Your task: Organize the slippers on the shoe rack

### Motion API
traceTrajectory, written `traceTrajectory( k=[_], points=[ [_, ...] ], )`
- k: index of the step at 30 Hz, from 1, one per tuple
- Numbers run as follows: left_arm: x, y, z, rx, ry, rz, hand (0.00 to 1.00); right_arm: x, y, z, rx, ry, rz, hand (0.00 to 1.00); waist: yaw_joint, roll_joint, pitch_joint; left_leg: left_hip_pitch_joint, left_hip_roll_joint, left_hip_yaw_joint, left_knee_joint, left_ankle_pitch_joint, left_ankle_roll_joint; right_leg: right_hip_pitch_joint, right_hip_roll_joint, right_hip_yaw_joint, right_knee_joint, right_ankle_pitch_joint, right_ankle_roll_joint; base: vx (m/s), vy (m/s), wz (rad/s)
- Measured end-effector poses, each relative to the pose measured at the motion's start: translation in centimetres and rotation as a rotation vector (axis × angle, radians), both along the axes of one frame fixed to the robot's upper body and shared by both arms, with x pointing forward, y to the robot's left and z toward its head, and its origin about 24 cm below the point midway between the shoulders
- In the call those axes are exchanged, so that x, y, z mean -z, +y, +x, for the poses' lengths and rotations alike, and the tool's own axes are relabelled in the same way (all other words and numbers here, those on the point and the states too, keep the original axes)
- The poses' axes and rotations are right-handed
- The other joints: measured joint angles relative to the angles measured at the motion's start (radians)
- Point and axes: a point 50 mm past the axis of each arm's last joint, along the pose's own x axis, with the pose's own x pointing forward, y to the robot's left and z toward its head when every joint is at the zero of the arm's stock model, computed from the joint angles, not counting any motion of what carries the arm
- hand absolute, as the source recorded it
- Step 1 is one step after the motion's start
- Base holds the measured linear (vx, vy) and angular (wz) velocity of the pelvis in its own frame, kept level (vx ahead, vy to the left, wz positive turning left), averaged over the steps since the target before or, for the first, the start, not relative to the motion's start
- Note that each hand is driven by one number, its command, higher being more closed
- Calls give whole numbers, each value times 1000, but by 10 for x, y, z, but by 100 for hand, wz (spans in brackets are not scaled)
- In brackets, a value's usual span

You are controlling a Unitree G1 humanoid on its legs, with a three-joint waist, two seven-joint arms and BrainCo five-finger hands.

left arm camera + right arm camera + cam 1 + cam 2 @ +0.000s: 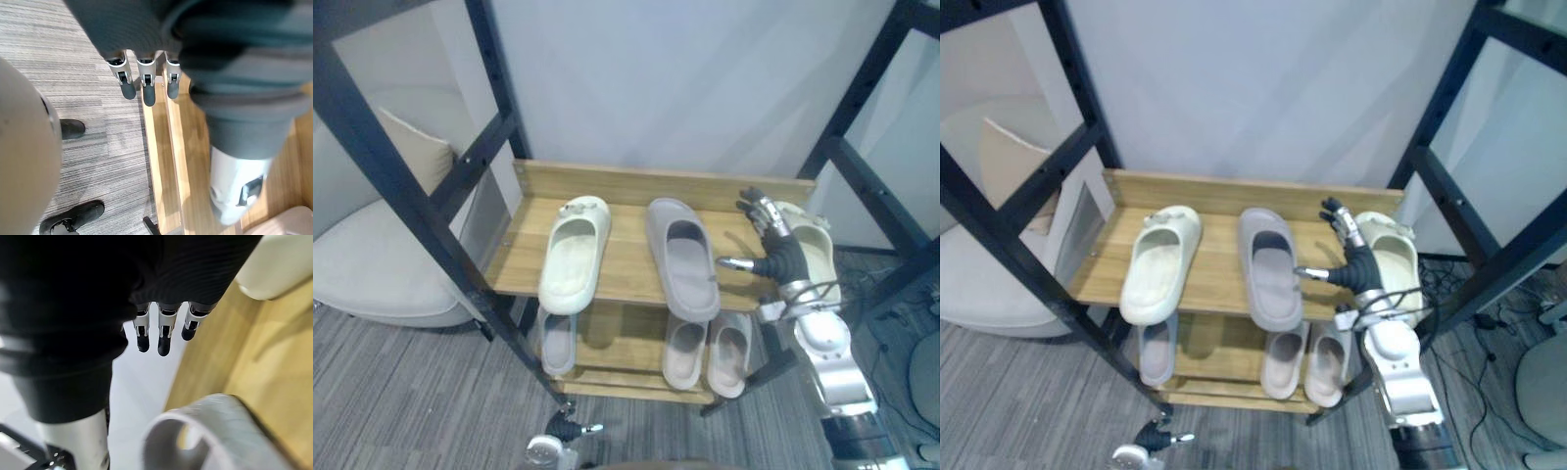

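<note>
The right hand [781, 257] hovers upright over the shoe rack's top shelf [626, 250], fingers straight and spread, holding nothing, between the grey slipper [683, 257] and a cream slipper [820, 250]. The left hand [148, 85] hangs low, fingers relaxed.

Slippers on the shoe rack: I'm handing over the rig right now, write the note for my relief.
Right hand open, empty, raised over the top shelf between the grey slipper and the right cream slipper.
Left hand open, empty, low by the rack's foot.
Left cream slipper lies beyond the grey one: pair split.
Lower shelf: second grey slipper, two pale slippers together.
To do: probably reunite cream and grey pairs.
</note>
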Motion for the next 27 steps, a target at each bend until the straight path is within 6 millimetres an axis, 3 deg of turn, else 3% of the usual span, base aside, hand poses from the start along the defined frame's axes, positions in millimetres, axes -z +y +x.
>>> traceTrajectory(
  k=[3, 12, 22, 23, 27],
  points=[
    [-1, 2, 2, -1, -7, 5, 0, 8, -4, 3, 21, 43, -10, 0, 4, -1, 8, -1, -1, -14, 0, 1, 0, 11, 0, -15, -11, 2, -1, 20, -4, 15],
    [-2, 2, 3, -2, -13, 5, 0, 7, -2, 18, 30, 57, -31, 0, 13, 7, 28, -2, 1, -18, -1, 1, -1, 21, 3, -21, -30, 10, -3, 3, -1, 2],
    [-4, 2, 10, -17, -38, -7, 0, -3, 15, 38, -24, 41, -47, 0, 33, 7, 60, -3, 6, -28, -24, 15, -5, 32, 8, -33, -70, 31, -4, 2, 1, 3],
    [-5, 2, 10, -18, -40, -8, 0, -4, 17, 40, -31, 40, -50, 100, 36, 7, 60, -3, 6, -28, -25, 15, -5, 32, 8, -33, -71, 31, -4, 0, 0, 0],
    [-5, 2, 11, -30, -41, -13, 0, -7, 21, 44, -47, 35, -57, 100, 39, 6, 63, -5, 6, -29, -27, 15, -5, 34, 9, -35, -80, 34, -5, 0, 0, 0]
  ],
)
